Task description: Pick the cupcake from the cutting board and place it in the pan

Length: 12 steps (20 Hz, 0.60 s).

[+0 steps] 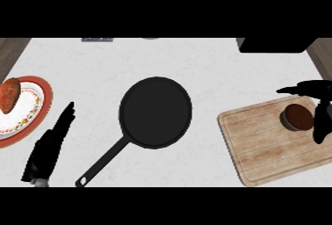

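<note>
The cupcake, dark brown and round, stands on the far right part of the wooden cutting board. My right hand comes in at the view's right edge just beside the cupcake. Its thumb runs straight down along the cupcake's right side, and its fingers point left beyond it. The hand is open and nothing is curled round the cupcake. The black pan lies empty in the middle of the counter, its handle pointing to the lower left. My left hand rests open at the lower left, fingers up.
A red-rimmed plate with a reddish-brown piece of food sits at the left edge. A dark appliance stands at the back right. Wooden surfaces border the white counter at both far corners.
</note>
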### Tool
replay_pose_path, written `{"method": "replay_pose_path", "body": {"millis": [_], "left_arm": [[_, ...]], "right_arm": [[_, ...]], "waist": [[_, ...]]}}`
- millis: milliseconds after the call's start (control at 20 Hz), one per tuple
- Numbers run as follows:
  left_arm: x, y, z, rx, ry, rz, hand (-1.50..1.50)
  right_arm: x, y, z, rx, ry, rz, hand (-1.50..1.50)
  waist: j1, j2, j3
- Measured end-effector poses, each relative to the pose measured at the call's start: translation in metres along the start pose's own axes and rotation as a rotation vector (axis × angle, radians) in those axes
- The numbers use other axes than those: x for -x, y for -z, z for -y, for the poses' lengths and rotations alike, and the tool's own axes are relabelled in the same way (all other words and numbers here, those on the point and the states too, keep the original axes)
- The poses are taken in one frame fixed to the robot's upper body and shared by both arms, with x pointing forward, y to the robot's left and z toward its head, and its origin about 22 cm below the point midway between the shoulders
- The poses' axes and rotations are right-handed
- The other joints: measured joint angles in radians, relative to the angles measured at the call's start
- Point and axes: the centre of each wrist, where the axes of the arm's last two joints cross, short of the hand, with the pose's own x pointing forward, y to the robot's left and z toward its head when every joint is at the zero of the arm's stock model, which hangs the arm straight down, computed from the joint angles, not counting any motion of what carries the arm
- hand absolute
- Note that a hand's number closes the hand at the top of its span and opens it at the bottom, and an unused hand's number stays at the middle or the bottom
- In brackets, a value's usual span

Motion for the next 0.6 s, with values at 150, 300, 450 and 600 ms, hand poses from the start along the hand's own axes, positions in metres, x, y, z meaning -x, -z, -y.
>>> {"method": "replay_pose_path", "body": {"millis": [150, 300, 450, 600], "left_arm": [[0.005, 0.004, -0.001, 0.004, -0.003, -0.003, 0.0], [0.005, 0.004, 0.003, 0.007, -0.001, -0.004, 0.0], [0.0, 0.002, 0.006, 0.002, -0.002, 0.002, 0.0], [0.002, 0.001, 0.006, -0.004, -0.003, -0.003, 0.0]], "right_arm": [[0.003, 0.006, -0.006, -0.005, 0.0, -0.004, -1.5], [0.003, 0.015, -0.016, -0.012, 0.0, -0.011, -1.5], [0.007, 0.023, -0.026, -0.011, -0.006, -0.015, -1.5], [0.006, 0.029, -0.033, -0.008, -0.006, -0.02, -1.5]], "waist": [[0.001, 0.001, 0.0], [0.001, 0.001, 0.0], [0.002, 0.001, 0.0], [0.001, 0.001, 0.0]]}}
